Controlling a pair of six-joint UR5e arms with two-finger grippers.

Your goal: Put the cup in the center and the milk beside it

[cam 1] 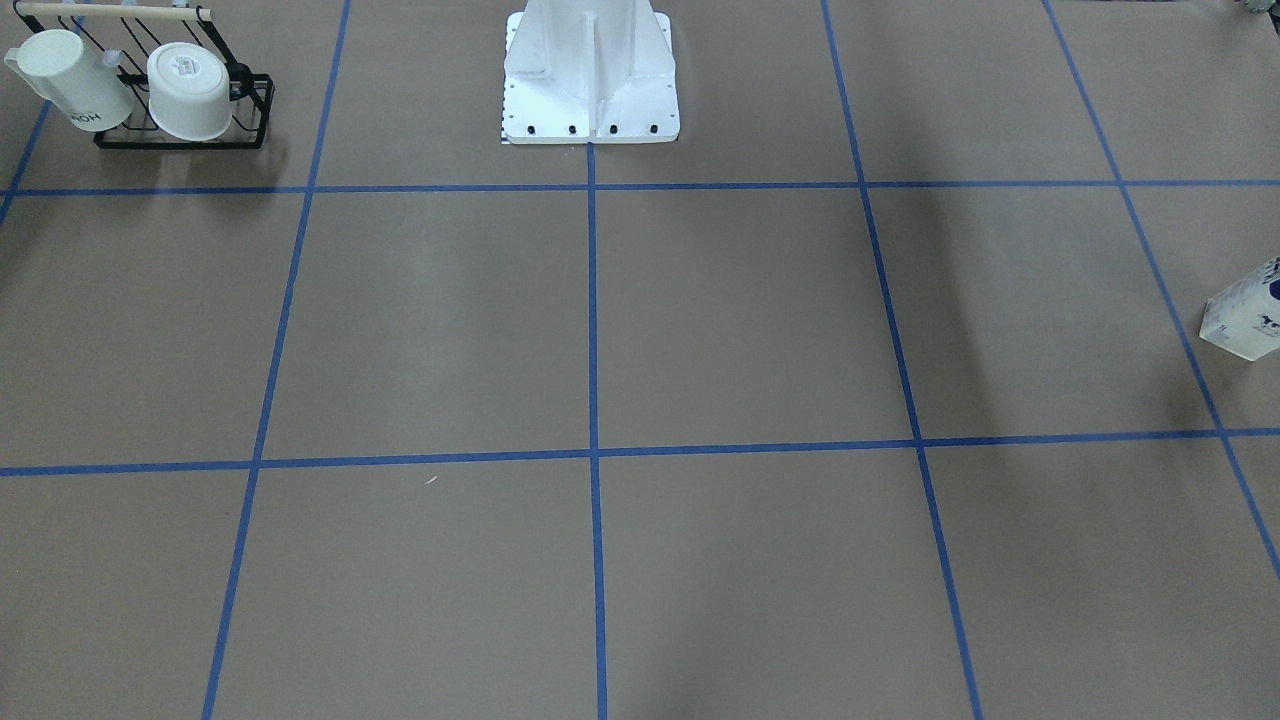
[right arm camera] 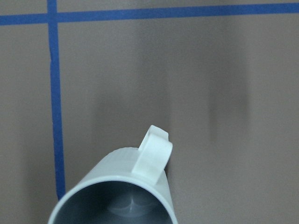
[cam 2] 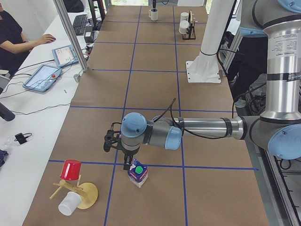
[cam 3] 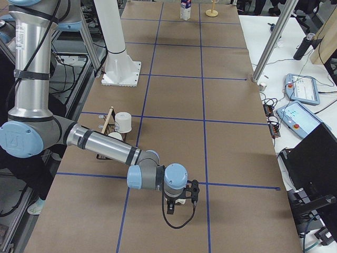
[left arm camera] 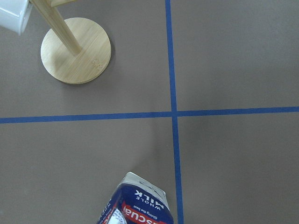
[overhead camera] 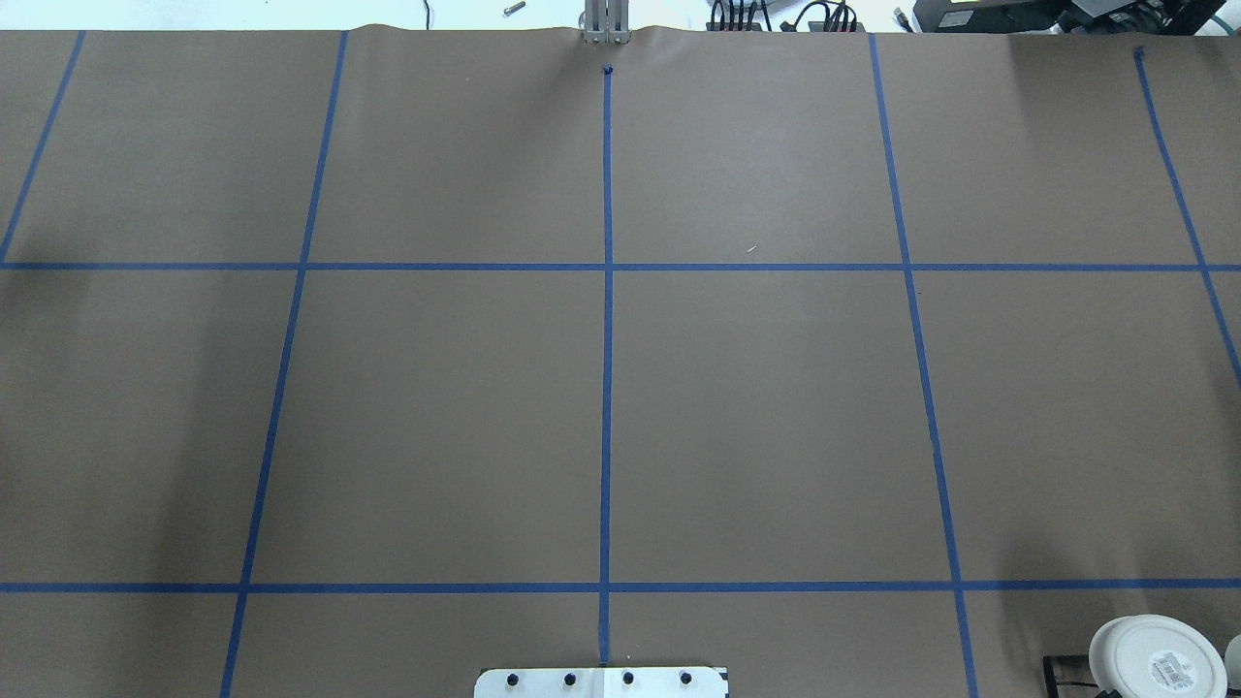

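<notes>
The milk (cam 2: 138,172) stands at the table's left end and also shows in the front view (cam 1: 1245,318) and the left wrist view (left arm camera: 138,204). My left gripper (cam 2: 124,164) hangs just above and beside it; I cannot tell if it is open or shut. The cup (right arm camera: 122,193), a white mug with a grey inside, lies close under the right wrist camera and stands far off in the exterior left view (cam 2: 153,14). My right gripper (cam 3: 179,207) is over it; its state cannot be told. The center (cam 1: 593,453) is bare, as the overhead view (overhead camera: 607,267) also shows.
A black wire rack (cam 1: 255,115) with upturned white cups stands near the white robot base (cam 1: 590,95) on my right side. A wooden mug tree (cam 2: 83,194) with a red and a white cup stands by the milk. An operator (cam 2: 16,35) sits at the side desk.
</notes>
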